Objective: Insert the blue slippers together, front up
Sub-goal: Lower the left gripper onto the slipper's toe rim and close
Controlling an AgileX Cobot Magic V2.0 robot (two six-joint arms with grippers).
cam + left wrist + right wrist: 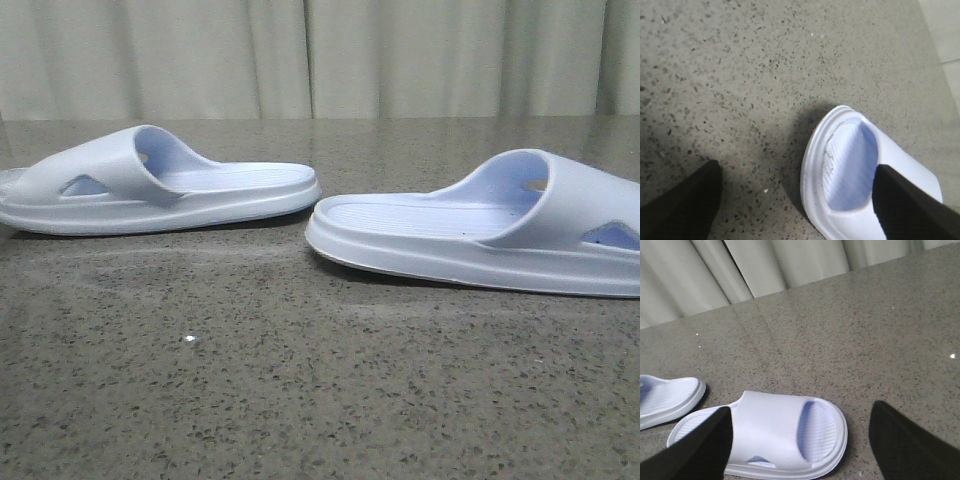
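Note:
Two pale blue slippers lie flat on the speckled stone table, heels facing each other. The left slipper [160,190] has its strap at the left; the right slipper [480,235] has its strap at the right. No gripper shows in the front view. My left gripper [795,200] is open above the table, one finger over the left slipper's toe end [850,170]. My right gripper [800,440] is open, hovering over the right slipper [775,432], with the strap between the fingers. The left slipper's heel [667,400] shows beside it.
Pale curtains [320,55] hang behind the table's far edge. A pale curtain strip [947,40] shows past the table edge in the left wrist view. Speckled tabletop [300,400] stretches in front of the slippers.

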